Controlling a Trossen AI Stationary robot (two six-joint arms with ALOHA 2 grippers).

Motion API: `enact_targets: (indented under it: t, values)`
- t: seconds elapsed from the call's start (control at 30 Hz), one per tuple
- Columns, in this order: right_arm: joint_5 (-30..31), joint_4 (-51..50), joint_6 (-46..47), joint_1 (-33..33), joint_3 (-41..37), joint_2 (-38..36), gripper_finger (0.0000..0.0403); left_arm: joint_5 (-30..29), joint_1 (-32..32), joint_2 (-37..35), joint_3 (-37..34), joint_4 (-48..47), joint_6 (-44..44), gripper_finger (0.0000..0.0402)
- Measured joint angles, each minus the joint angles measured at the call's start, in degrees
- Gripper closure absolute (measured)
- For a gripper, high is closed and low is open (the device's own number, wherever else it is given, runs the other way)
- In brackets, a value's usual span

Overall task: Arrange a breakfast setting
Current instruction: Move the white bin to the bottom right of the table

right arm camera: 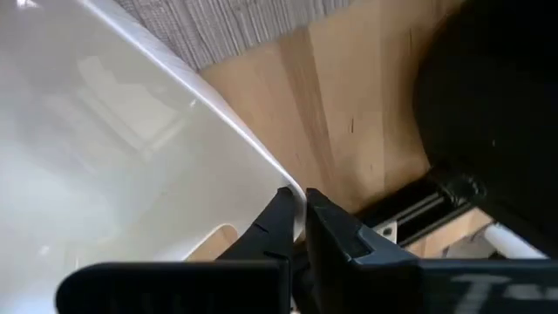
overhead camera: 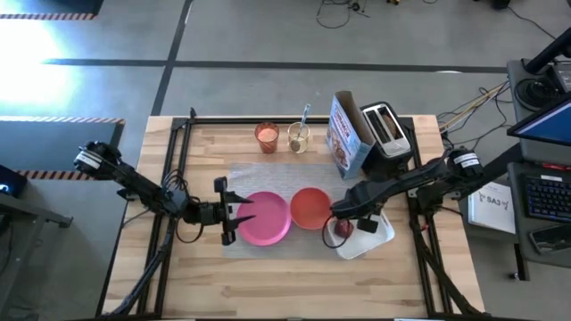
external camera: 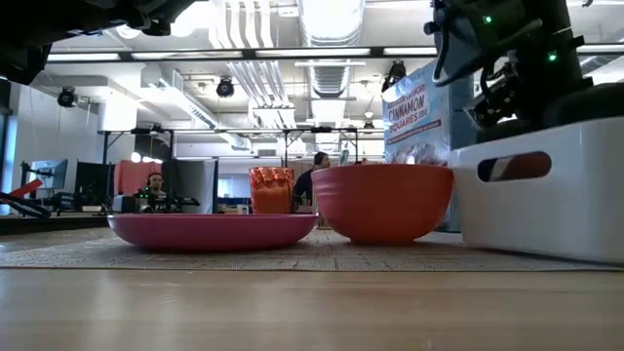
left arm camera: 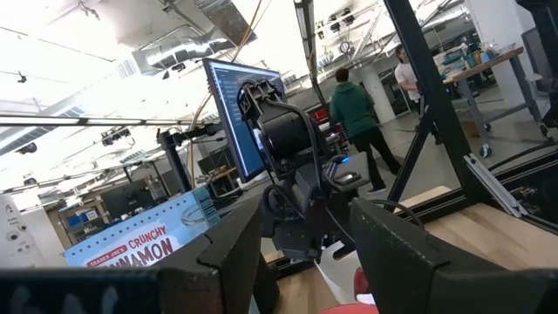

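The right claw is closed on the rim of the white bin, beside the orange-red bowl on the grey mat. The bin appears rigid, light and slippery; grip the thin wall. The left claw stands open at the pink plate.

Pink plate beside orange-red bowl, on grey mat

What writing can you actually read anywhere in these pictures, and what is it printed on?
"CINNAMON SQUARES": on the cereal box standing behind the orange-red bowl, low view.
"CRUNCHY" and "NAMON" (start cut off): the same box, left wrist view.
Small brand line above these words: "TRADER JOE'S".
White label beside the table: too small to read.
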Motion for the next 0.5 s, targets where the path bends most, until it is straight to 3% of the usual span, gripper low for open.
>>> enact_targets:
  t: [0.2,0.5]
  values:
    - [-3.20,-2.03,3.61,0.35,0.49,0.09,0.0393,0.02,0.00,0.00,0.00,0.02,-0.02,0.0239]
    - [-19.00,-3.66,13.77,5.16,1.99,0.07,0.0394,0.00,0.00,0.00,0.00,0.02,0.00,0.0239]
